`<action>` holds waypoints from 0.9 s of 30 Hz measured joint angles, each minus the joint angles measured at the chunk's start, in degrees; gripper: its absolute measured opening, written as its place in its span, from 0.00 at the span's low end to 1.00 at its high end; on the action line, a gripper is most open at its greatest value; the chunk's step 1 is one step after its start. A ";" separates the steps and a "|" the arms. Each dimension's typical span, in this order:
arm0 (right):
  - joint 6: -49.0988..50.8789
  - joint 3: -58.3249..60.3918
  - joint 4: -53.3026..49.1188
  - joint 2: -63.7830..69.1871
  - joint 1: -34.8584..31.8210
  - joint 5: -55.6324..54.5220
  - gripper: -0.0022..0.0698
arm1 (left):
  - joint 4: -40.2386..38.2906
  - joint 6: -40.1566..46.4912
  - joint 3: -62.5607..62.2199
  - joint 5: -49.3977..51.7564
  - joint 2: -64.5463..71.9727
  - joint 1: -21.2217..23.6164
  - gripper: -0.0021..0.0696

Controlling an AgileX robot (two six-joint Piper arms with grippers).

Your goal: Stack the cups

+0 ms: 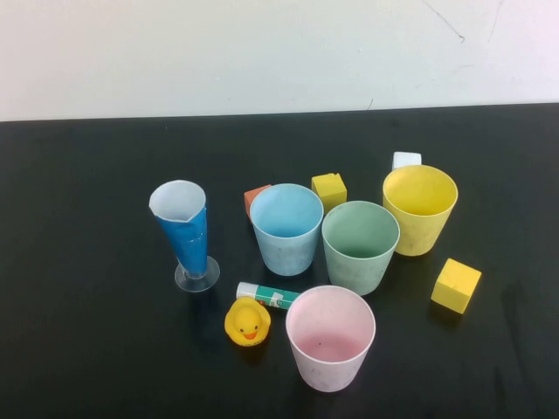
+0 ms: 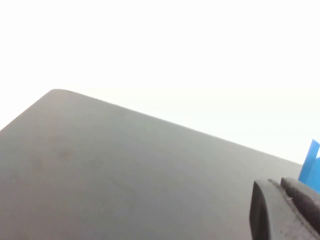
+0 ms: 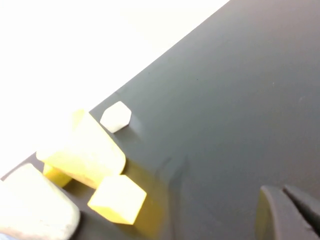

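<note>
Four cups stand upright and apart on the black table (image 1: 87,305) in the high view: light blue cup (image 1: 286,229), mint green cup (image 1: 360,247), yellow cup (image 1: 419,209) and pink cup (image 1: 330,338) nearest the front. Neither arm shows in the high view. My left gripper (image 2: 280,186) shows only in the left wrist view, shut and empty over bare table. My right gripper (image 3: 283,190) shows only in the right wrist view, shut and empty, well away from the yellow cup (image 3: 82,150).
A tall blue cone glass (image 1: 185,234) stands at the left; its edge shows in the left wrist view (image 2: 311,165). A rubber duck (image 1: 247,322), a glue stick (image 1: 267,296), two yellow cubes (image 1: 456,285) (image 1: 329,190), an orange cube (image 1: 255,199) and a white cube (image 1: 406,160) lie among the cups.
</note>
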 joint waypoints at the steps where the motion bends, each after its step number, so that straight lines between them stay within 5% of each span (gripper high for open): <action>1: -1.30 0.00 0.00 0.00 0.00 0.00 0.03 | -0.39 -0.43 0.00 -0.83 0.00 0.00 0.03; 10: -4.03 0.00 1.50 0.00 0.00 -0.85 0.03 | -14.62 -18.88 0.00 -4.27 0.00 0.12 0.03; 20: -5.71 0.00 1.31 0.00 0.00 -0.02 0.03 | -18.20 -20.11 0.00 -3.66 0.00 0.12 0.03; 23: -5.94 0.00 1.31 0.00 0.00 0.87 0.03 | -15.13 -19.52 -0.47 -2.04 0.00 0.12 0.03; 27: -6.17 0.00 1.31 0.00 0.00 2.36 0.03 | -3.35 -14.00 -10.58 13.29 2.51 0.12 0.03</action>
